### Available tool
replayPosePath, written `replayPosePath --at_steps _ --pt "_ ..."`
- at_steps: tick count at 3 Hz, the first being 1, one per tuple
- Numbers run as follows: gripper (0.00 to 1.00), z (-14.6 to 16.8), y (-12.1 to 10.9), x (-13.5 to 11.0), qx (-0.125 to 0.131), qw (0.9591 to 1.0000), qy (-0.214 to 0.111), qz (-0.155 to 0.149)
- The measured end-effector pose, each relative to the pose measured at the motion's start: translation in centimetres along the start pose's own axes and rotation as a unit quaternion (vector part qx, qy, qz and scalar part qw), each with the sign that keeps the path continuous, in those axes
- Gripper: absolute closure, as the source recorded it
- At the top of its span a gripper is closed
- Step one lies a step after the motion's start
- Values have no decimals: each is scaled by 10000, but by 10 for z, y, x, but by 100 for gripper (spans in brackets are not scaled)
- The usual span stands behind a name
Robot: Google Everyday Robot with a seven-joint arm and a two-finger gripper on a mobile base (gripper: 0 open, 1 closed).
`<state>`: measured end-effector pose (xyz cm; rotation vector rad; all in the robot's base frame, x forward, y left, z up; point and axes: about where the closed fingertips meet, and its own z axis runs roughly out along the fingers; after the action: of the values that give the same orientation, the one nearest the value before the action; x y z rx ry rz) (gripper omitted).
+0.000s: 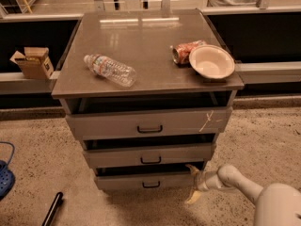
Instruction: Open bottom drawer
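Note:
The bottom drawer [141, 180] is the narrowest grey front of three, lowest in the cabinet, with a small black pull handle [151, 185]. A dark gap shows above its front. My gripper [192, 184] is low at the right, at the right end of the bottom drawer's front and to the right of the handle. Its two pale fingers [192, 169] are spread one above the other, open and empty. The mid-sized drawer [149, 155] and the widest drawer with a white scratch [149, 124] sit above.
On the cabinet top [146, 51] lie a plastic water bottle [109, 69], a crushed can [182, 52] and a white bowl [211, 62]. A cardboard box [33, 62] sits on the left ledge. A blue object [5, 179] and a black bar [52, 209] lie on the floor at the left.

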<state>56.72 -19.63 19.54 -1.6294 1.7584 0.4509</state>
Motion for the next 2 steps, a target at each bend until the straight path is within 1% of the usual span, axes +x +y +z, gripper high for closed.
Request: replayPosePath --at_steps 1,2 --pt "0 27 -12 12 -375 9985 330 -230" --pt "0 27 -12 12 -375 9985 330 -230"
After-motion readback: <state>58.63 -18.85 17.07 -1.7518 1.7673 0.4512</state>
